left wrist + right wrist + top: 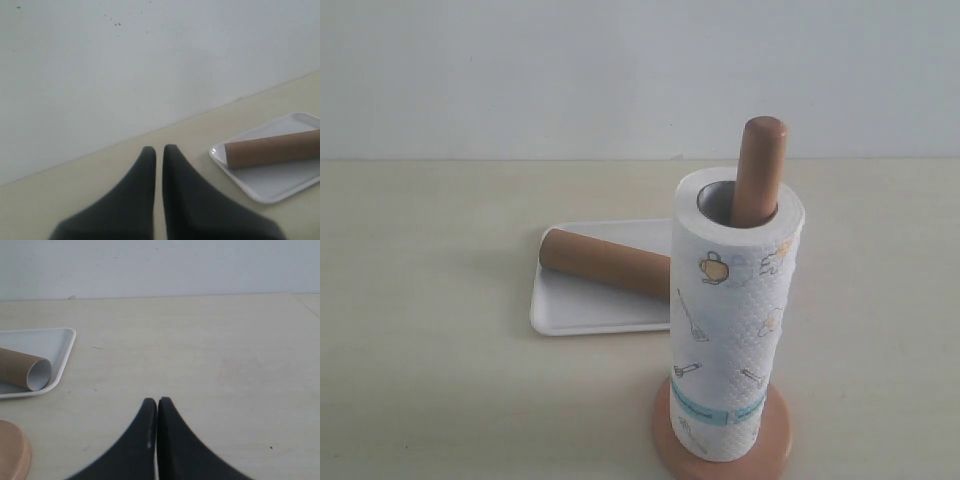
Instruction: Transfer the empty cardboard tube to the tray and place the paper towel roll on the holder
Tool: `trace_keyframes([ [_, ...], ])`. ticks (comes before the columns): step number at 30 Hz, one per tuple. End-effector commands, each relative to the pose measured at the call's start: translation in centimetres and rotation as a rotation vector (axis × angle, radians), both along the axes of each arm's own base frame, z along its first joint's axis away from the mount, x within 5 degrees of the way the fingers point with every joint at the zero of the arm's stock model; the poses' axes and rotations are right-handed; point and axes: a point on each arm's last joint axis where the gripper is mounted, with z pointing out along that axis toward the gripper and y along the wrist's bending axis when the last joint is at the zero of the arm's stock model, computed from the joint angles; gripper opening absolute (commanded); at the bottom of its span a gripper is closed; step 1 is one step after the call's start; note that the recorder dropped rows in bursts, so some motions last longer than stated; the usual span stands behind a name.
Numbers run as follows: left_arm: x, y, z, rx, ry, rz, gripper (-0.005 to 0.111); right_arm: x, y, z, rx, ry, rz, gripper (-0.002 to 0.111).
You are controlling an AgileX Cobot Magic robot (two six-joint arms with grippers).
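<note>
Left jaws drawn together, thin slit between, right jaws touching, both empty

The paper towel roll (732,320) stands upright on the holder (758,172), whose round-topped pole rises out of the roll's core, with the disc base showing beneath. Behind and to the left, the empty cardboard tube (603,262) lies across the white tray (570,315) on the pale desk (430,300).

The paper towel roll (735,310) hides one end of the empty cardboard tube (605,262).
</note>
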Motion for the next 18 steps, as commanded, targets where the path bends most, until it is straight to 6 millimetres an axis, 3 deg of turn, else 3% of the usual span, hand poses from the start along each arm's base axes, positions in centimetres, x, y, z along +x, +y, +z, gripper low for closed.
trace_keyframes([
  [1,0.0,-0.3,-2.3,-0.096,0.004,-0.022,0.005,0.0,0.0,0.1,0.002,-0.014,-0.003,0.000],
  [8,0.1,-0.2,-5.9,-0.227,0.088,0.029,0.005,0.0,0.0,0.1,0.002,-0.014,-0.003,0.000],
  [18,0.0,0.2,-7.0,-0.209,0.198,0.122,0.005,0.0,0.0,0.1,0.002,-0.014,-0.003,0.000],
])
